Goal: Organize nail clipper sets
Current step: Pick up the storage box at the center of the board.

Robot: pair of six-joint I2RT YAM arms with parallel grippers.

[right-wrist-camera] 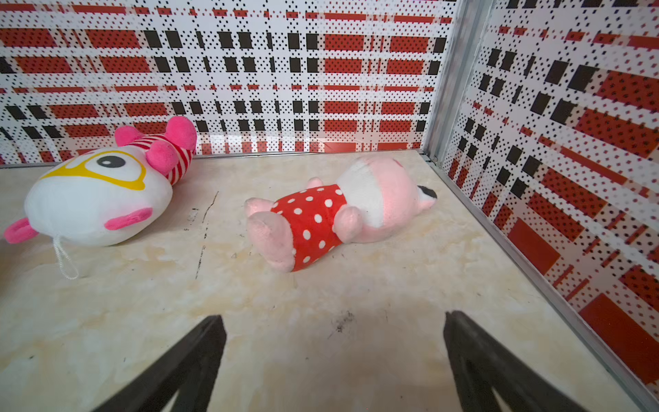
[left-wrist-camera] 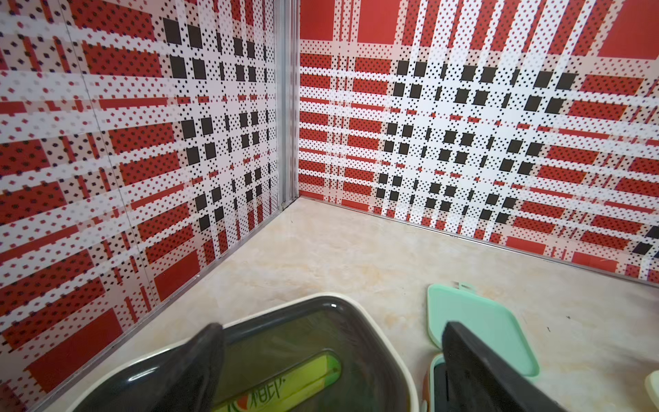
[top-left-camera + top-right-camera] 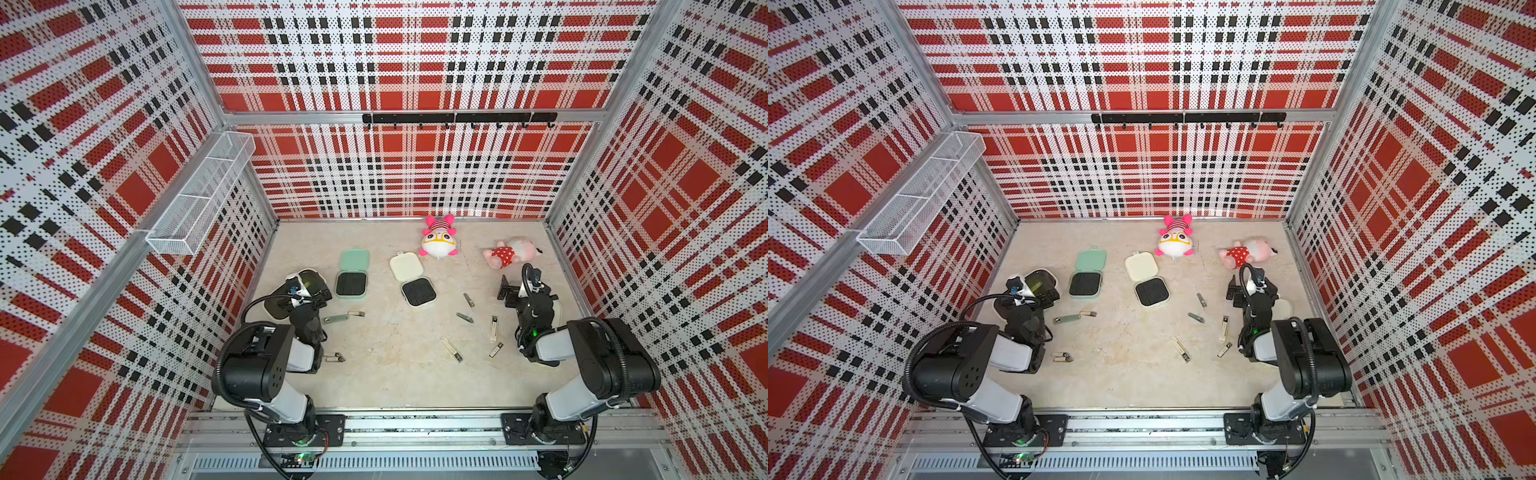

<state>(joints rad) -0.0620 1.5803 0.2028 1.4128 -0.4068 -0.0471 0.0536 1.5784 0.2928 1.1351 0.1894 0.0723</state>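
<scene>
Our left gripper [image 2: 331, 328] holds its jaws wide apart, gripping nothing, one finger over the cream bin [image 2: 303, 303] and the other over the mint case [image 2: 481, 321]. Our right gripper [image 1: 335, 317] hangs just as wide and empty above the table [image 1: 321, 285]. The mint case and a cream case [image 3: 412, 279] lie open mid-table with their black inserts up, and silver clippers [image 3: 493, 328] lie scattered nearby.

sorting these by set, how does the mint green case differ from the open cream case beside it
Colour: the mint green case is pale green, the cream case off-white. Pose: the mint green case lies nearly square to the back wall, the cream case is turned askew. Both lie open with lids flat and nothing inside.
</scene>
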